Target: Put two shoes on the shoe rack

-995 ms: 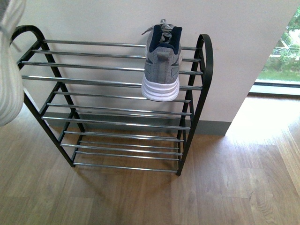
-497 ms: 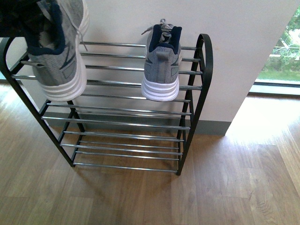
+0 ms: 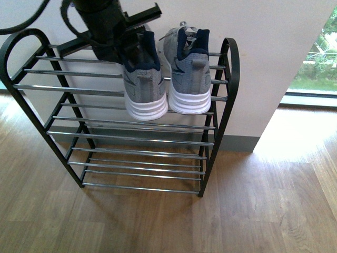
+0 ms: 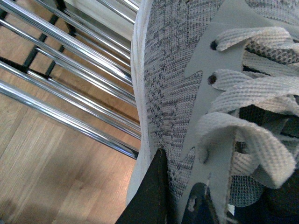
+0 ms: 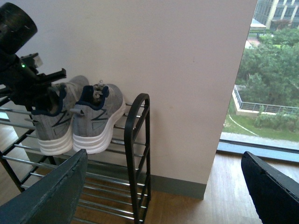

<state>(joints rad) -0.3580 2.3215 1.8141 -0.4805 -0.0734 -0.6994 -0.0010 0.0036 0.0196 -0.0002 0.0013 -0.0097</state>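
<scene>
Left gripper (image 4: 175, 199) clamped on a grey sneaker (image 3: 142, 87) up on the top tier

Its dark fingers (image 4: 150, 193) pinch the knit side by the laces. That shoe sits heel-out across the top chrome bars of the shoe rack (image 3: 230, 79), white sole touching the other sneaker (image 3: 188, 74) parked just beside it, nearer the rack's right end. The right gripper (image 5: 163, 155) hangs well back from the rack, fingers (image 5: 51, 196) spread wide with nothing between them. The rack stands on a wood floor (image 3: 253, 211) against a white wall (image 3: 274, 42).
</scene>
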